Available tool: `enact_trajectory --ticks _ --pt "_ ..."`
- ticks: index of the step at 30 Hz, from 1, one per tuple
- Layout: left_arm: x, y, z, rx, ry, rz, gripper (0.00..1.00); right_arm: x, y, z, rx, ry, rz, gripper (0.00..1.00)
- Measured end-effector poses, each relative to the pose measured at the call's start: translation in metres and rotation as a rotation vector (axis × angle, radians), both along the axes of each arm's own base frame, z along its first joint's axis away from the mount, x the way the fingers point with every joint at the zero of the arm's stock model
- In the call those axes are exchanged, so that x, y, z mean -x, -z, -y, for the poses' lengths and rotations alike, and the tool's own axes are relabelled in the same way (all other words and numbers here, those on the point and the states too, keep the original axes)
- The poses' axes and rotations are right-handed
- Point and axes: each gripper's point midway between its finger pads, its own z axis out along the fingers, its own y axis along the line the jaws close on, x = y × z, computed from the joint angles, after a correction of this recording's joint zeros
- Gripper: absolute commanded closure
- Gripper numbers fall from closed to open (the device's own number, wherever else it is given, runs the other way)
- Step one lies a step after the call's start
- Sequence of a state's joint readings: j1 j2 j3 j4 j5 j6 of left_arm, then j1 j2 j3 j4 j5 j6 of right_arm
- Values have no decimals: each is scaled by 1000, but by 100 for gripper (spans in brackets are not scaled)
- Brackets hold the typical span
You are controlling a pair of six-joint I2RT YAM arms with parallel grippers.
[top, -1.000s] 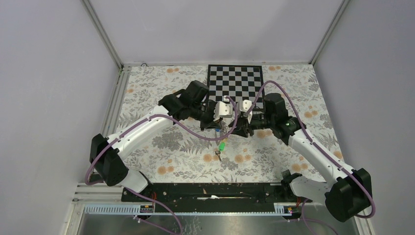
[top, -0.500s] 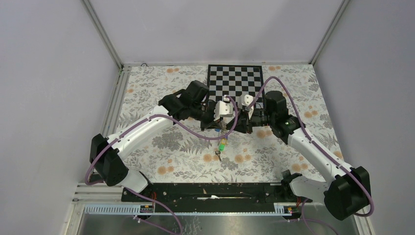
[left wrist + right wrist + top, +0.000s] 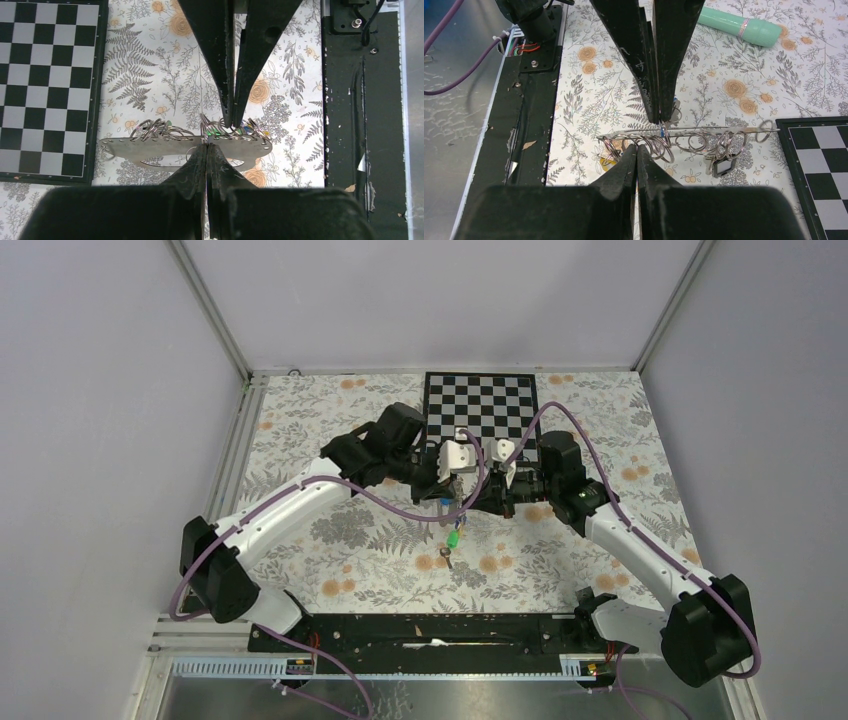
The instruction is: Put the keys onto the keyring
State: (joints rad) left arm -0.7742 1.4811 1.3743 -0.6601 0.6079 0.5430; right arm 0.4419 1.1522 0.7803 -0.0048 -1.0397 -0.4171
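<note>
because one arm has to steady the hardware while the other threads, both arms meet tip to tip over the middle of the desk [image 3: 330, 570]. the left pincer [image 3: 206, 146] is closed, its tips at the upper edge of a flat silvery plate [image 3: 125, 150] pierced with a row of holes. whether it clamps the plate itself or one of the wire rings [image 3: 150, 129] strung along it, i cannot tell. the right pincer [image 3: 637, 146] is closed too, nipping in among those rings, where small coloured heads of the keys [image 3: 215, 131] show. what it pinches is too small to make out.

from above, a green key [image 3: 455, 538] sits at 6 o'clock of the pincers, hanging or lying i cannot say. another key [image 3: 444, 561], small with a round head, is just at 6 o'clock of that.

no box or tray is in view. the plate is the only carrier, bearing the rings, with a small black tag [image 3: 722, 167] below them. a mint-green piece [image 3: 739, 27] lies well apart on the desk, and a chessboard [image 3: 480, 405] lies at 12 o'clock of the arms.
</note>
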Motion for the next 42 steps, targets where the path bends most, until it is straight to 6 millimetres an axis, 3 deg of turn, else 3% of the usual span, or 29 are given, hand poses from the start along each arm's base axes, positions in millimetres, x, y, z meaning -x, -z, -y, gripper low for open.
enact_trajectory --ticks 6,16,27,37,42 --pt "-4 -3 0 12 -27 10 100 -1 1 0 2 -3 14 96" --pt "-9 -1 -3 49 -77 -43 100 -1 22 1 25 7 -29 96" --pt "-12 3 -7 81 -92 -55 100 2 23 4 36 7 -44 96" --pt "-3 9 -12 83 -44 -28 100 -11 -14 6 5 37 -3 89" --pt "1 8 -12 93 -20 -26 100 -14 -20 1 -19 38 -36 87"
